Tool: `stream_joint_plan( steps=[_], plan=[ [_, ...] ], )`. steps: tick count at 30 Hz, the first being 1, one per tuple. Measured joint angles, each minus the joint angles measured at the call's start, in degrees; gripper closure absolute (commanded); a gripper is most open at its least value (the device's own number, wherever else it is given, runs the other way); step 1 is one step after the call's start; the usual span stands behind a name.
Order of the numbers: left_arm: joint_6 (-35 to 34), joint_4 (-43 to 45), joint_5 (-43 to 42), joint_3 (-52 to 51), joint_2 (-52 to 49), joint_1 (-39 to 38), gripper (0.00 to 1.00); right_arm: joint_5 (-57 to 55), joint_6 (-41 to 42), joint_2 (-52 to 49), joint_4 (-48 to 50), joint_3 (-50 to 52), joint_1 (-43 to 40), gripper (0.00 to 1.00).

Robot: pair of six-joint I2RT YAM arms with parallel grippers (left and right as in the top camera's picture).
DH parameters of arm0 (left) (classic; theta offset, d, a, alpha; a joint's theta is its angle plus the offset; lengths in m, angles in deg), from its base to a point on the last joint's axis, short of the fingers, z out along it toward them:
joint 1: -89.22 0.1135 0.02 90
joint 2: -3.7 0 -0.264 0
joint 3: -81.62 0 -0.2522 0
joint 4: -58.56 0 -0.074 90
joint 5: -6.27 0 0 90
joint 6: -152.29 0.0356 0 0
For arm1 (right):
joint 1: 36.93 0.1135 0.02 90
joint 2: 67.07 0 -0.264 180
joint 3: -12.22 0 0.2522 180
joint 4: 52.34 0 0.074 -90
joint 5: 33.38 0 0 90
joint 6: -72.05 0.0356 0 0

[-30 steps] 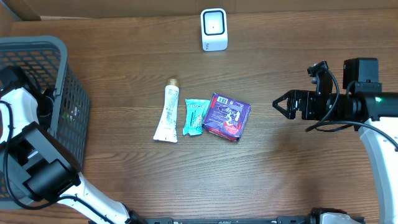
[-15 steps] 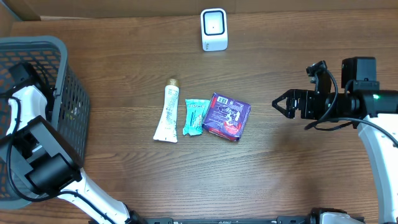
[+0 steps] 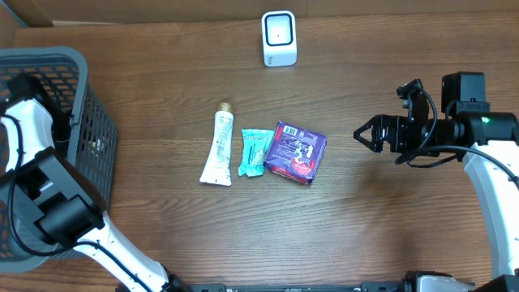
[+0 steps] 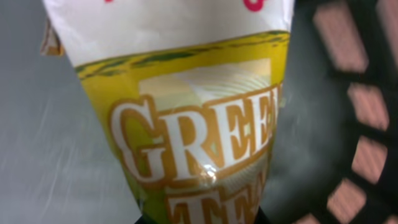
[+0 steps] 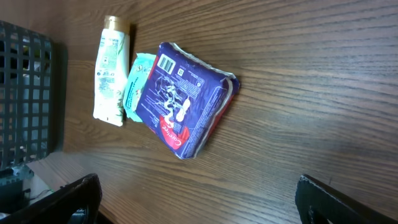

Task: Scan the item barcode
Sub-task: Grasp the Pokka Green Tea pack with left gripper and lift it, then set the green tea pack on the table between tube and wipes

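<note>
Inside the dark basket (image 4: 367,93), a yellow and white packet (image 4: 186,124) lettered "GREEN TEA" fills the left wrist view. My left gripper (image 4: 200,219) is shut on its lower end, and only the dark finger edges show. No barcode shows on this face. The white scanner (image 3: 279,38) stands at the table's far edge. My right gripper (image 3: 358,135) hovers open and holds nothing, to the right of a purple packet (image 3: 297,152). That purple packet (image 5: 183,99) shows a barcode near its top corner in the right wrist view, ahead of the right gripper (image 5: 205,208).
A grey plastic basket (image 3: 81,61) stands at the table's left edge with my left arm reaching into it. A white tube (image 3: 217,148) and a teal sachet (image 3: 255,152) lie side by side, left of the purple packet.
My left gripper has closed on the green tea packet in the basket, and the left arm has shifted slightly. The right arm has barely moved.
</note>
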Motion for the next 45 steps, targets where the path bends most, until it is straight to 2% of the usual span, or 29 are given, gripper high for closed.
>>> stream_joint_plan(
  steps=[3, 13, 18, 23, 29, 33, 38, 41, 45],
  plan=[
    [0.52, -6.82, -0.02, 6.47, -1.25, 0.00, 0.96, 0.04, -0.02, 0.00, 0.07, 0.00, 0.00, 0.00],
    [2.62, -25.92, 0.90, 38.07, -0.11, -0.02, 0.96, 0.02, 0.00, 0.00, 0.11, 0.00, 0.00, 0.00],
    [3.67, -29.97, 1.40, 45.20, 5.88, -0.94, 0.96, 0.04, 0.00, 0.00, 0.35, 0.00, 0.00, 0.00],
    [5.62, -32.79, 1.42, 46.66, 14.38, -7.52, 0.96, 0.04, 0.00, 0.00, 0.90, 0.00, 0.00, 0.00],
    [8.55, -33.48, 1.75, 47.32, 17.86, -23.15, 0.96, 0.15, 0.00, 0.00, 1.14, 0.00, 0.00, 0.00],
    [9.35, -33.48, 5.46, 45.79, 16.28, -35.12, 0.96, 0.20, 0.00, 0.00, 1.11, 0.00, 0.00, 0.00],
    [7.10, -33.40, 15.06, 40.54, 11.96, -48.39, 0.96, 0.20, 0.02, 0.00, 1.09, 0.00, 0.00, 0.00],
    [3.72, -33.31, 22.45, 35.04, 7.72, -54.29, 0.96, 0.22, 0.00, 0.00, 1.14, 0.00, -0.02, 0.00],
    [0.28, -33.07, 28.30, 29.64, 2.01, -58.42, 0.96, 0.20, 0.00, 0.00, 1.16, 0.00, -0.02, 0.00]
  ],
)
